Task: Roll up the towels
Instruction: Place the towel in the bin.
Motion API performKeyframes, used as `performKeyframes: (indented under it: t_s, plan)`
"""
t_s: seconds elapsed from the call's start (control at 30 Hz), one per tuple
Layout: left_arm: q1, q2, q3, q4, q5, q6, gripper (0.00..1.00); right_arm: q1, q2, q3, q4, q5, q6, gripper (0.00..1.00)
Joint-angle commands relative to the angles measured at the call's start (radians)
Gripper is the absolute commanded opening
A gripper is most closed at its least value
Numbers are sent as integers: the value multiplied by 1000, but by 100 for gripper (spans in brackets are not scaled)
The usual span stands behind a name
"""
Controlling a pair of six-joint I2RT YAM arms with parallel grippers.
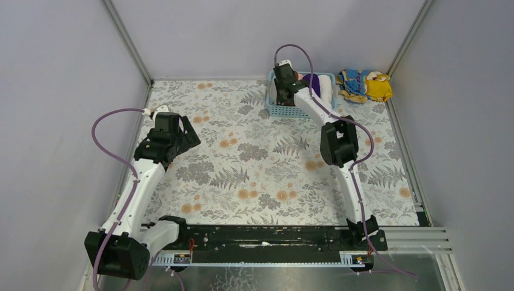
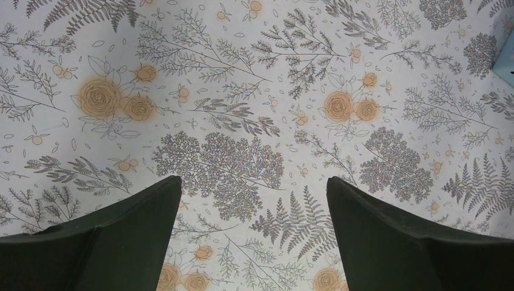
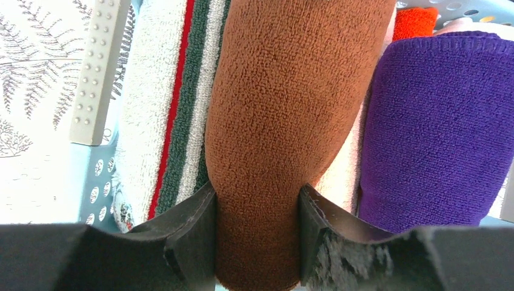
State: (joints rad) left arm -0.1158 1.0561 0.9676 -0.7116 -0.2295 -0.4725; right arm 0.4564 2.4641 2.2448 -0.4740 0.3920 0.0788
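Count: 1 rust-brown towel (image 3: 285,109), 1 purple towel (image 3: 433,121), 1 striped towel (image 3: 176,103), 1 red towel (image 3: 415,21), 1 blue basket (image 1: 282,111), 1 patterned cloth (image 1: 365,85).

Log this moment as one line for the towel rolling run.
right gripper: shut on brown towel in blue basket | left gripper: open, empty, over table | purple towel: in basket, not held

Top camera looks down from above and behind the arms (image 1: 348,182) over the whole bench (image 1: 242,182); left wrist camera faces the bench closely; right wrist camera sits against the brown towel (image 3: 273,121) in the basket (image 3: 91,182), shared with the top view.
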Motion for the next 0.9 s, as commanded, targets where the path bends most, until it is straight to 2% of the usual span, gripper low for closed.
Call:
performKeyframes:
  t_s: [0.0,0.2,0.4,0.6,0.7,0.87]
  plan:
    - [9,-2,-12,34,-15,20,90,1,-9,-58,-52,-126,100,23]
    - [13,-7,-12,36,-10,21,90,0,-111,-90,-23,-114,87,47]
    - [18,-13,-14,37,-12,21,91,-1,-152,-99,-16,-86,75,67]
    - [19,-20,-13,37,-7,23,91,0,-241,-134,-23,-82,103,76]
    - [18,-33,-10,43,26,27,92,-1,-364,-223,3,-81,106,81]
    - [20,-81,12,37,87,32,94,0,-684,-538,87,-35,96,91]
